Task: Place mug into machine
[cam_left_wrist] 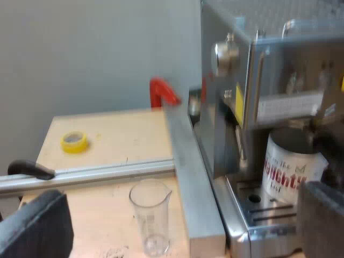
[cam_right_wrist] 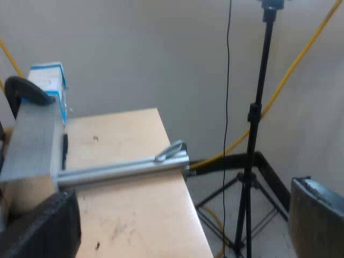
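A white mug (cam_left_wrist: pixel 293 167) with red lettering stands on the drip tray (cam_left_wrist: pixel 252 215) at the front of the steel espresso machine (cam_left_wrist: pixel 252 64), under its brew head. My left gripper (cam_left_wrist: pixel 180 212) is open, nothing between its wide-set fingers; one finger (cam_left_wrist: pixel 322 215) is close to the mug, without touching it. An empty measuring glass (cam_left_wrist: pixel 151 215) stands upright on the wooden table beside the machine, between the left fingers as seen from the wrist. My right gripper (cam_right_wrist: pixel 177 215) is open and empty over the wooden table's edge (cam_right_wrist: pixel 183 204).
A thick metal bar (cam_left_wrist: pixel 188 161) runs along the machine's side, and a thinner rail (cam_left_wrist: pixel 97 173) crosses the table. A yellow tape roll (cam_left_wrist: pixel 74 141) and a red clamp (cam_left_wrist: pixel 161 92) lie beyond. A black tripod stand (cam_right_wrist: pixel 252 140) and yellow cables stand off the table.
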Controlling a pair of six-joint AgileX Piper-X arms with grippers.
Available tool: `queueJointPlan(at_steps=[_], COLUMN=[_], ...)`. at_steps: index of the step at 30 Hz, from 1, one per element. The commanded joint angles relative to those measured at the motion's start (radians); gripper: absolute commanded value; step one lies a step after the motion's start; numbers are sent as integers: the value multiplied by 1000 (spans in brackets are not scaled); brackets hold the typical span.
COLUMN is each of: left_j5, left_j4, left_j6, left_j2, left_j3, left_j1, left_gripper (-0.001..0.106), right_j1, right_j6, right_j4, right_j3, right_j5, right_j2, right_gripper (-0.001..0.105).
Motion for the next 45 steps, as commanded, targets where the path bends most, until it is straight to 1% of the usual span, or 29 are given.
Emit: queueJointPlan(at_steps=[1,2,5,7,8,10,11,13,15,16,17,21,26,40,45], left_j5=[-34,-47,-57,-57,-57,-57,-57,-53,-53,-53,-53,-34,-34,-34,-34], left_j4=[39,41,21,-9,-43,-64,-71,-91,-91,-91,-91,-91,-101,-100,-136], left_j6=[33,40,39,38,32,32,30,24,24,24,24,24,24,24,26], left_j2=[-140,-140,-140,-140,-140,-140,-140,-138,-138,-138,-138,-138,-138,-138,-138], left_j3=[7,21,52,82,116,135,139,186,225,242,255,287,310,310,328], left_j1=[-1,-1,-1,-1,-1,-1,-1,-1,-1,-1,-1,-1,-1,-1,-1], left_gripper=[85,85,85,85,85,85,85,85,85,85,85,85,85,85,85], right_j1=[-7,-7,-4,-4,-4,-4,-4,-4,-4,-4,-4,-4,-4,-4,-4], right_j6=[-3,-1,5,47,69,83,83,83,83,79,80,79,79,79,79], right_j4=[38,21,-16,-33,-39,-41,-39,-36,-36,-36,-36,-36,-27,-30,-30], right_j3=[0,10,34,62,83,113,126,183,196,243,267,326,383,386,386], right_j5=[54,53,54,28,7,-18,-30,-78,-86,-110,-117,-122,-122,-120,-120], right_j2=[-40,-40,-45,-45,-45,-45,-45,-43,-43,-43,-43,-43,-43,-43,-43], right_gripper=[79,79,79,79,79,79,79,79,79,79,79,79,79,79,79])
